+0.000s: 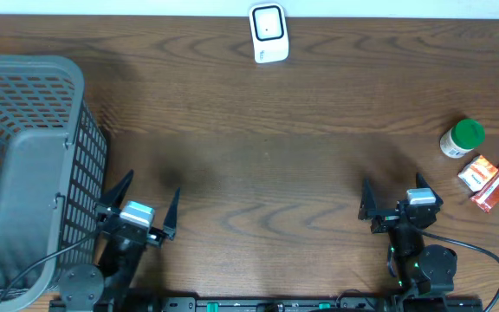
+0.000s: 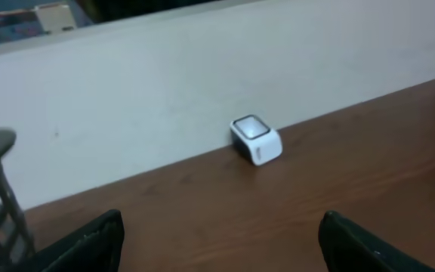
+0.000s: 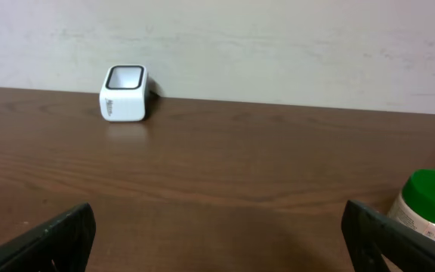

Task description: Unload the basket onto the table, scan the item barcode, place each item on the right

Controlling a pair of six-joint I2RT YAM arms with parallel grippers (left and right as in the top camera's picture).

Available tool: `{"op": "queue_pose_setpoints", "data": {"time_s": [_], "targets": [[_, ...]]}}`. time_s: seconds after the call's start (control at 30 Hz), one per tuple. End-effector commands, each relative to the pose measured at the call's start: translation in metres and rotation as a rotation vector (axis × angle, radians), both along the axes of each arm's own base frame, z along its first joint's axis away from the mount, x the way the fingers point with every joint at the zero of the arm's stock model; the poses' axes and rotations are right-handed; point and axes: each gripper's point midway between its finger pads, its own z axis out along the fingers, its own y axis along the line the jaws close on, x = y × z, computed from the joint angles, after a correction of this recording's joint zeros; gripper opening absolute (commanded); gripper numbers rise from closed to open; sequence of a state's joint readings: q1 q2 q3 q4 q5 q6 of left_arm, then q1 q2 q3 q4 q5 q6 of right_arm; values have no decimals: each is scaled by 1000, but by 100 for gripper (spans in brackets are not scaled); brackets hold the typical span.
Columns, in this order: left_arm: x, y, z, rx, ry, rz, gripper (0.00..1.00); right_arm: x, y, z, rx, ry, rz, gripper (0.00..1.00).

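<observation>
Ahead-right of the right end effector (image 1: pixel 396 198), its jaws apart and empty, stands the green-capped bottle (image 1: pixel 463 139).

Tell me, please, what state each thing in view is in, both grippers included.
Left gripper, open, holding nothing.
Right gripper, open, holding nothing.
Barcode scanner, upright at the far edge by the wall, untouched.
Green-lidded jar, upright, lid on.
Orange packet, lying flat near the jar.
Red packet, lying flat beside the orange one.
Grey basket, at the left, nothing visible inside.
</observation>
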State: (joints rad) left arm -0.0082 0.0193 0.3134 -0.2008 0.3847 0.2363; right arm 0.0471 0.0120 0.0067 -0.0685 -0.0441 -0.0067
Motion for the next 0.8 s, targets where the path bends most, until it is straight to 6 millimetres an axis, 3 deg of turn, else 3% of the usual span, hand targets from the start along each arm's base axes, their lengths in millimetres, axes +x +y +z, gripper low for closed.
{"op": "queue_pose_setpoints", "data": {"time_s": [0.0,0.43,0.77], "targets": [[6,12,-11,5,5,69,82,0,2,0,16,1,4,99],[29,47,-112,-99,236,289,83,0,2,0,16,1,4,99],[30,62,-114,-257,255,388,82,0,2,0,16,1,4,99]]}}
